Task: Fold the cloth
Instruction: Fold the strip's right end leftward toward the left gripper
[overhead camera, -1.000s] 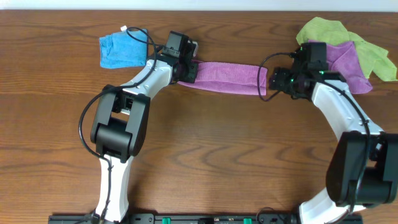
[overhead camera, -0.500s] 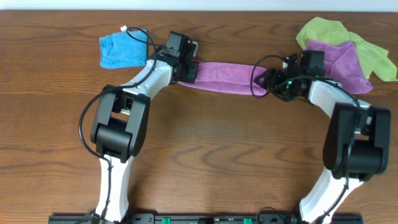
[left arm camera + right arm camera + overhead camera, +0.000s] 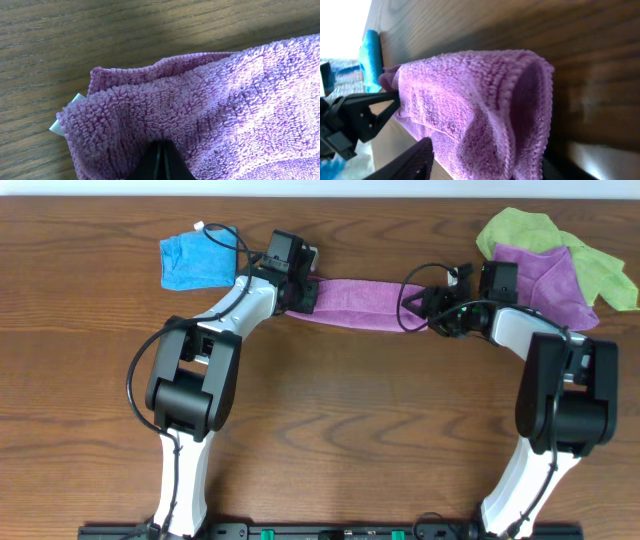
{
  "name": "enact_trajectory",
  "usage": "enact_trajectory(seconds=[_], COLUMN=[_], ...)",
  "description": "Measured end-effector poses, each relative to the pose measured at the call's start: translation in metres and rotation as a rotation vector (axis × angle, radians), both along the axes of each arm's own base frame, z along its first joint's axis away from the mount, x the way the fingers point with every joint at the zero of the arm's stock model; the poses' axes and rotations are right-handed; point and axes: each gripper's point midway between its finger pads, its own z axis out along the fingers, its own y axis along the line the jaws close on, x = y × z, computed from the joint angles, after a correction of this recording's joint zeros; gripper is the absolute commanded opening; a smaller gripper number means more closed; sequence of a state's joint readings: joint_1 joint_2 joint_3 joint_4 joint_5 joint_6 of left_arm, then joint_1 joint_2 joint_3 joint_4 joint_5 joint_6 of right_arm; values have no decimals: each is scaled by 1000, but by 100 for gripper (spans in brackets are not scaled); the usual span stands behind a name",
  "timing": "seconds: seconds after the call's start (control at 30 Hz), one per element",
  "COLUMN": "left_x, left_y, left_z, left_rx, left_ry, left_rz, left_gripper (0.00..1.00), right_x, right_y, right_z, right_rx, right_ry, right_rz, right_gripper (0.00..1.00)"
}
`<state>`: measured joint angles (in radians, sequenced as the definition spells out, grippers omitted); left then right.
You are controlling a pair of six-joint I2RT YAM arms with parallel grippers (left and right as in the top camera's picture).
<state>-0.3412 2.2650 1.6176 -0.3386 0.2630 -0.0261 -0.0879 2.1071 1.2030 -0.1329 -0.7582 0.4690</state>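
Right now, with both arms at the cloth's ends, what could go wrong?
The left fingers pinch the cloth near its corner; a pull might slip it free. The right fingers straddle a bulky folded end and may catch one layer. The second purple cloth lies beside that arm and could get dragged.

Four cloths, two arms, two tools, one desk (image 3: 350,410)

Two cloths are pinkish-purple: the cloth (image 3: 355,303) and a second purple cloth (image 3: 555,280). There is also one bright blue cloth (image 3: 195,260) and one lime green cloth (image 3: 520,228). The robot has two arms, the left arm (image 3: 190,380) and the right arm (image 3: 565,395), with one tool each: left tool (image 3: 300,294), right tool (image 3: 418,308).
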Motion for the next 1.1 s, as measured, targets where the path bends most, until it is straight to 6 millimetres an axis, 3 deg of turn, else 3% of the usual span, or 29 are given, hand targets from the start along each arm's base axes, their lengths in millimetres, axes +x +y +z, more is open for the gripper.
enact_trajectory(seconds=[0.17,0.2,0.47,0.63,0.93,1.1], left_x=[0,0,-4,-4,-4,-5], left_y=[0,0,1,1,1,1], left_z=[0,0,-1,-1,-1,0], left_rx=[1,1,7,-2,-10,-15], left_ry=[2,2,23,32,42,44], left_rz=[0,0,3,22,43,44], left_gripper=[6,6,6,6,6,6], right_x=[6,7,5,6,24,25], right_y=[-5,-5,-2,14,62,82], right_z=[-12,-13,-13,-2,74,86], right_rx=[-18,-20,-11,-29,-112,-125], right_ry=[-1,-1,25,36,-156,-187], right_rz=[-31,-33,-31,9,90,126], right_gripper=[4,2,2,1,2,2])
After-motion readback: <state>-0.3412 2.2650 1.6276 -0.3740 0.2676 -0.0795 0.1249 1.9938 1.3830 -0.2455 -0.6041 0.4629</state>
